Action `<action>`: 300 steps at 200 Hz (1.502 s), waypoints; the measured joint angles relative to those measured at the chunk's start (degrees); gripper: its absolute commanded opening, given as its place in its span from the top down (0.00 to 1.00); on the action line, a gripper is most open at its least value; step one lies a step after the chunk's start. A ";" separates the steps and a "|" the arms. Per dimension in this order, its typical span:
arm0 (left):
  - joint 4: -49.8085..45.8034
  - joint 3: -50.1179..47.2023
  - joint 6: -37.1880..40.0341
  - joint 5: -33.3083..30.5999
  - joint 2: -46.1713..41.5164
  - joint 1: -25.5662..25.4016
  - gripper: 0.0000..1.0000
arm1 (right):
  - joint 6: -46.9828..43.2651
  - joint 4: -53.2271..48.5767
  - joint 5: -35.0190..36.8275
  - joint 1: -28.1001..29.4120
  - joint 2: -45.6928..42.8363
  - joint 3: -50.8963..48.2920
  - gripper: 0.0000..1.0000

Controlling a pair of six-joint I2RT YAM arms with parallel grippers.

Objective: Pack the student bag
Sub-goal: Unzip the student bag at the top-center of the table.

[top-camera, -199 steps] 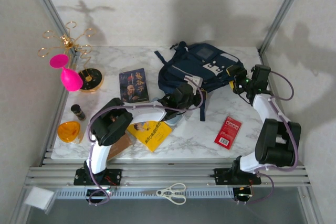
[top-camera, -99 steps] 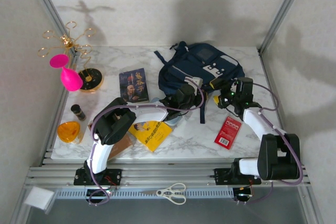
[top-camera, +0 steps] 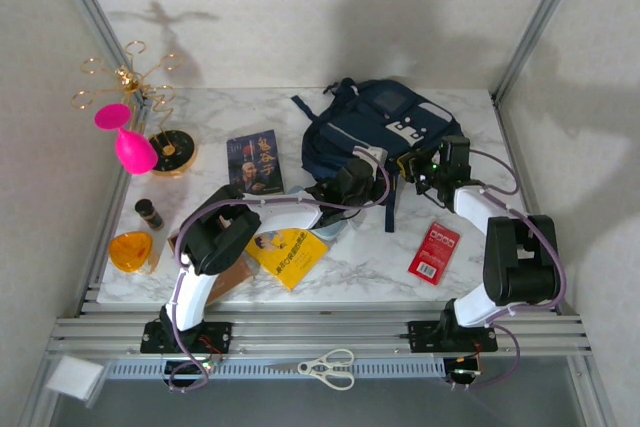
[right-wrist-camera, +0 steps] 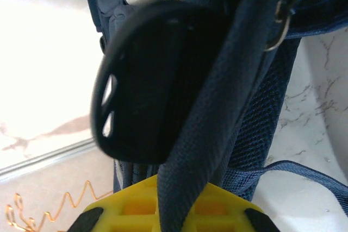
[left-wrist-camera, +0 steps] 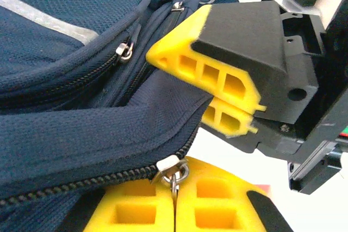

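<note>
Pinching suits the limp navy-blue fabric backpack [top-camera: 372, 132]: left tool [left-wrist-camera: 175, 206] clamps its metal zipper pull [left-wrist-camera: 172, 168], right tool [right-wrist-camera: 173, 211] its fabric edge [left-wrist-camera: 163, 107].

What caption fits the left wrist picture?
Left jaws shut on the zipper pull of the student bag; right jaws pinch its fabric.

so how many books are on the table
4: a dark-covered book left of the student bag, a red one below the bag at the right, and a yellow and a brown one partly under the left arm, which may hide others.
</note>
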 measured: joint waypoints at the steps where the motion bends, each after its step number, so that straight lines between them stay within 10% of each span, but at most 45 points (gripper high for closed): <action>1: -0.04 0.00 -0.07 0.00 0.00 0.00 1.00 | -0.02 -0.04 -0.04 -0.02 0.02 0.04 1.00; 129: -10.43 -8.22 0.96 5.53 -9.40 5.03 1.00 | -13.14 -9.16 -7.28 -5.46 3.13 6.23 1.00; 169: -15.39 -4.13 1.81 8.17 -9.16 5.38 1.00 | -15.54 -9.94 -5.31 -5.31 2.84 6.23 0.42; 222: -18.23 -1.53 0.33 8.96 -7.19 5.22 1.00 | -10.45 -7.08 0.90 2.32 -2.89 1.25 0.16; 258: -20.41 -0.15 0.33 8.74 -6.62 4.96 1.00 | -3.32 -4.81 6.16 8.00 -3.72 -1.27 0.24; 300: -21.68 1.38 0.33 8.48 -6.62 4.96 1.00 | 1.14 -3.76 9.40 9.64 -3.32 -2.16 0.75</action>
